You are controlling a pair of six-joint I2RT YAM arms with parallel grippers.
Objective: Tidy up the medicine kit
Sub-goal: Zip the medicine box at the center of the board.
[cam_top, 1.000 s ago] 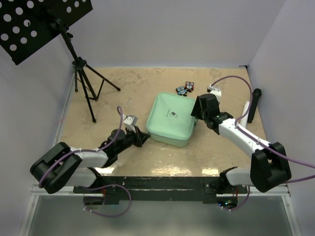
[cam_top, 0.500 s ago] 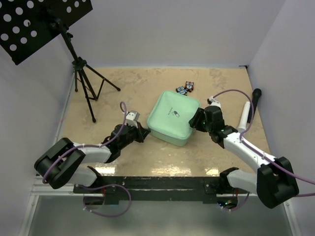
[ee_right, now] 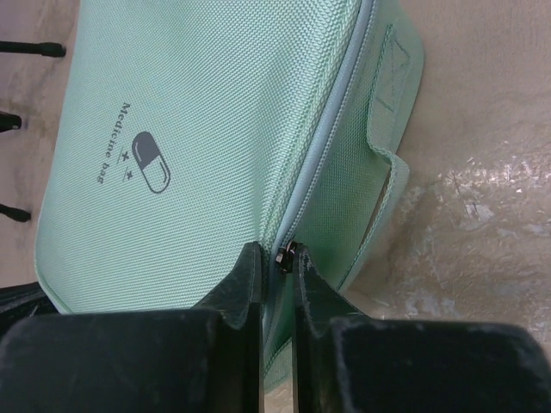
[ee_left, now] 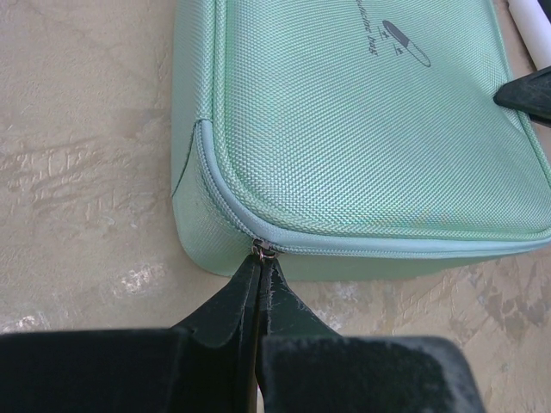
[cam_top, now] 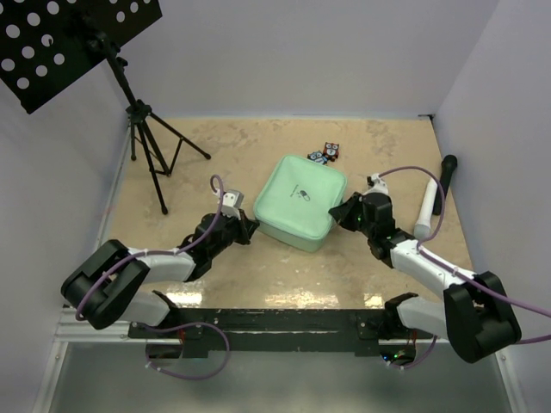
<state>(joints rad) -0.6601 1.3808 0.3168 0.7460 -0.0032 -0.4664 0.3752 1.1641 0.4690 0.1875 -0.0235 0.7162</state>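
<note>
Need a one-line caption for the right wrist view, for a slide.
Right tool pinching a zipper pull on the closed mint-green medicine bag, beside its side handle.

Pale, plain walls close in a beige, marbled table — evenly lit; at its far left stands a black tripod bearing a perforated black panel.

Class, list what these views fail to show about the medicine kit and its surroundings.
- Contents of the medicine kit: hidden everywhere by its shut lid.
- The small packets behind it: too small to read, top view.
- The zip pull at the left gripper: mostly covered by its fingers, left wrist view.
- Kit's far side: cut by the left wrist view's top edge.
</note>
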